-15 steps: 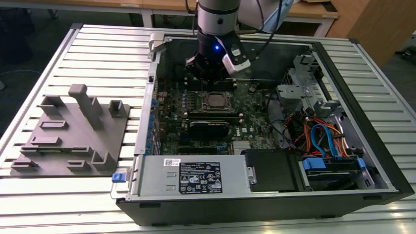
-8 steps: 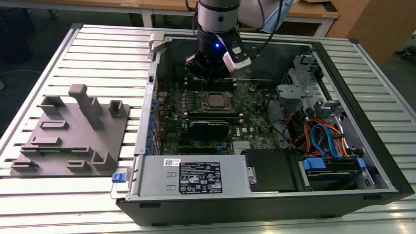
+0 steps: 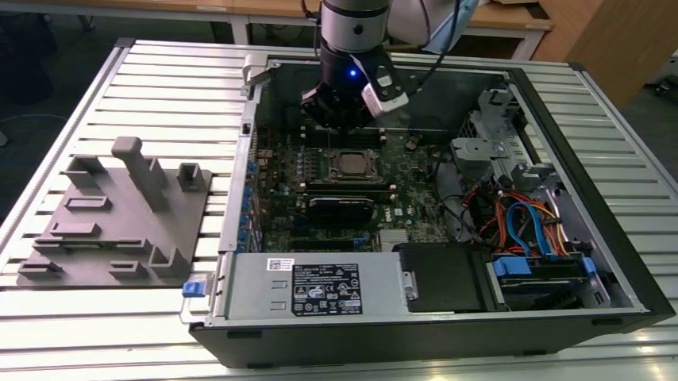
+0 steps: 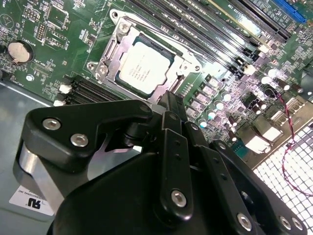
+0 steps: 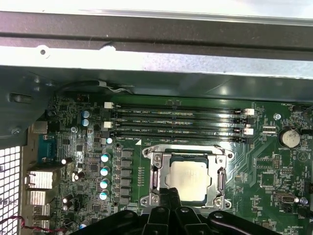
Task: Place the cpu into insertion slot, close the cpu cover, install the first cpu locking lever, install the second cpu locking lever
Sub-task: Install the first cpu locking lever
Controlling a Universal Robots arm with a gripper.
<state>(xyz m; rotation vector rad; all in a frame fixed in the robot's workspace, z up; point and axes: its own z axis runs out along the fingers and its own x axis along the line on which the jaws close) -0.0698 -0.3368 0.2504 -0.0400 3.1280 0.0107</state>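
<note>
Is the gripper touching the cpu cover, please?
Cannot tell: in the second wrist view the gripper overlaps the cpu cover's edge, hiding any contact or gap.

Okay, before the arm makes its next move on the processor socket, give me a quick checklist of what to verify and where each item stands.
1. Small square silver-topped cpu lies flat in the black-rimmed insertion slot: ok.
2. Thin metal-framed cpu cover is down around the cpu: ok, as far as it shows.
3. Cover locked down: cannot tell.
4. Black gripper is at the socket's edge, seen in both wrist views: ok.
5. Gripper is apart from the long black memory slots: ok.
</note>
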